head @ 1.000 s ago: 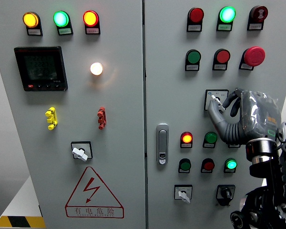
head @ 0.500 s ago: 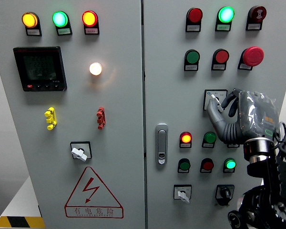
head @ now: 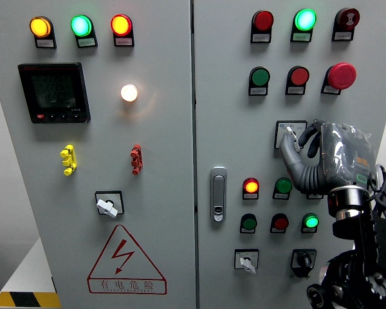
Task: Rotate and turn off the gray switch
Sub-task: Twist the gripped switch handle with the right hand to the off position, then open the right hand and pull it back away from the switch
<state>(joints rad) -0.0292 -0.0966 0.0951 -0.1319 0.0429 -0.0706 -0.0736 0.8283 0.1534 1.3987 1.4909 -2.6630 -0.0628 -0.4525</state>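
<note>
One right hand (head: 325,154), fingers closed on the gray switch (head: 289,134); we fear they slip off its small knob mid-turn.

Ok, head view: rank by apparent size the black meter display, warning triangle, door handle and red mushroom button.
1. Warning triangle
2. Meter display
3. Door handle
4. Mushroom button

All sit on the same panel face, so nearness barely skews this.
</note>
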